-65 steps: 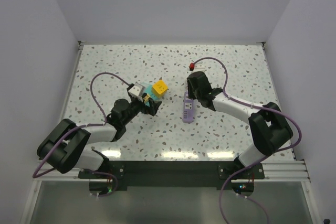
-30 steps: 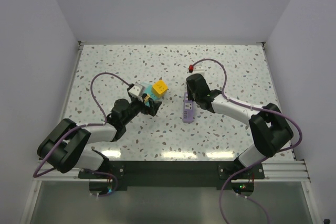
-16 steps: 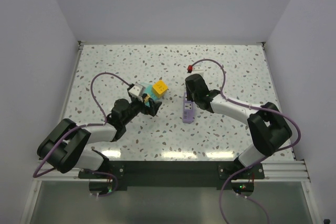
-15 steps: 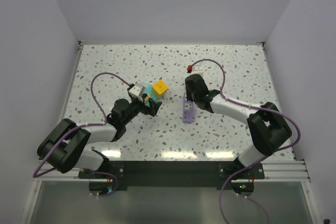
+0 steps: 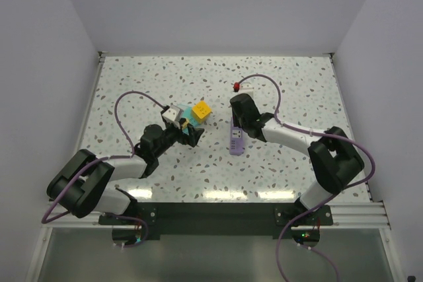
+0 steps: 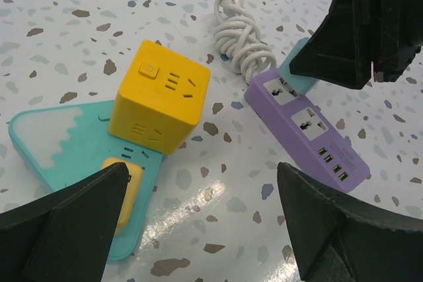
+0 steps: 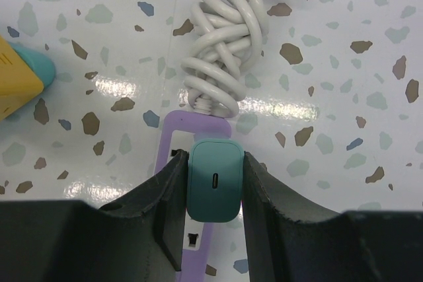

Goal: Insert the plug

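The teal rounded plastic plug sits clamped between the two dark fingers of the right pincer, which is closed snugly on its sides. We see it right over the purple plastic power strip, at the end where the white coiled cord leaves the strip. Whether its pins are in a socket we cannot tell. The strip lies flat on the speckled white table. The left pincer is spread wide and grips nothing. It hangs low, near a yellow cube-shaped socket block that rests on a flat teal plastic tile, with the strip just beside them.
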`<action>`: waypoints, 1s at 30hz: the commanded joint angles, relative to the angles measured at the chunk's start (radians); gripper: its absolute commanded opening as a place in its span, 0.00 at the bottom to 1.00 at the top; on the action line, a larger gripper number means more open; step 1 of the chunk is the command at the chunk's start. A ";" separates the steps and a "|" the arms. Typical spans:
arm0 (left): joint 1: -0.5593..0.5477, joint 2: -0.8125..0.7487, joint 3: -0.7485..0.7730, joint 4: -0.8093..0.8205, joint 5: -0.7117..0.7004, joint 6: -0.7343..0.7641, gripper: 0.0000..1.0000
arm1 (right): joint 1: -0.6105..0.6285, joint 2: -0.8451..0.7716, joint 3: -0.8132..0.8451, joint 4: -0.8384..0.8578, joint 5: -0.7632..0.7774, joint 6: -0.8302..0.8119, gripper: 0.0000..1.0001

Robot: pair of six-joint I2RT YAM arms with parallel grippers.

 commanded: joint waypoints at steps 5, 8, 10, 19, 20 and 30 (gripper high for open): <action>0.007 -0.015 0.009 0.027 0.002 -0.008 1.00 | 0.016 0.026 0.015 -0.010 0.045 0.020 0.00; 0.007 -0.022 0.008 0.024 -0.003 -0.006 1.00 | 0.019 0.013 -0.008 -0.010 0.047 0.022 0.00; 0.007 -0.027 0.006 0.023 -0.004 -0.006 1.00 | 0.019 0.007 -0.024 -0.006 0.047 0.019 0.00; 0.007 -0.033 0.006 0.017 -0.006 -0.003 1.00 | 0.021 0.030 -0.054 -0.006 0.008 0.019 0.00; 0.006 -0.036 0.005 0.015 -0.006 -0.003 1.00 | 0.019 0.030 -0.057 -0.004 0.005 0.020 0.00; 0.007 -0.047 0.000 0.011 -0.015 0.002 1.00 | 0.019 0.053 -0.093 0.030 -0.024 0.022 0.00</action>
